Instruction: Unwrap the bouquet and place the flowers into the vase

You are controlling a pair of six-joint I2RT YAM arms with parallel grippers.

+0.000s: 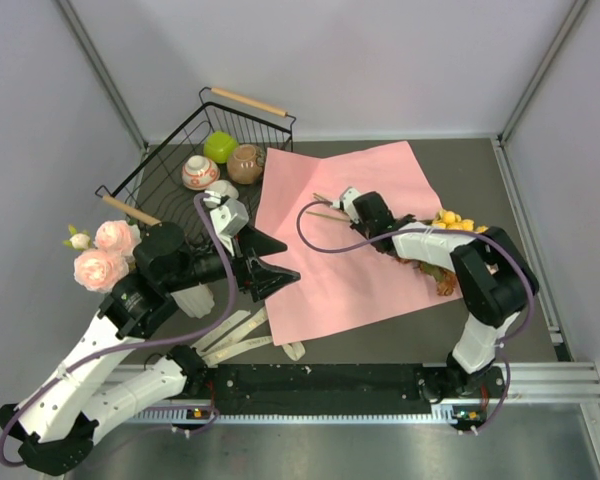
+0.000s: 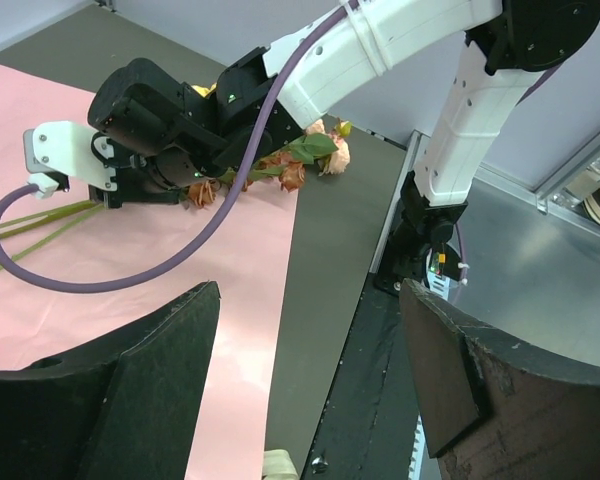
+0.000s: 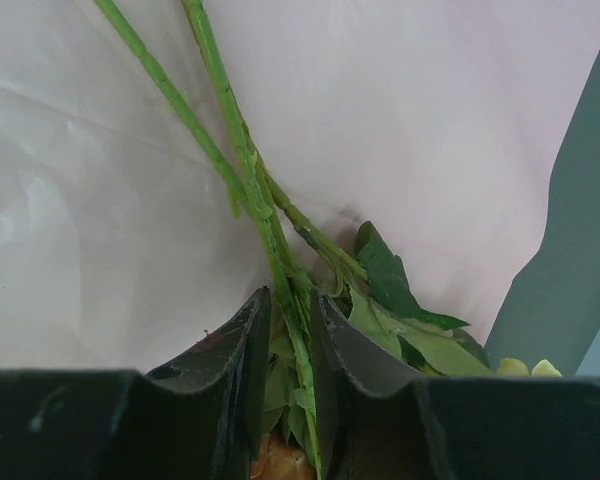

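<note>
Right jaws pinching stems (image 3: 225, 110), paper (image 3: 430, 120) beneath

Dark grey table (image 1: 460, 160). Spread flat in the middle of it — a big sheet of pink wrapping paper (image 1: 350, 190). At the far left corner, a black wire basket (image 1: 248, 100) with wooden handles. Near the front edge, just left of the paper — cream ribbon (image 1: 235, 335) in loose strips. Off the paper's right side, on the bare top, small yellow flowers (image 1: 455, 220)
</note>
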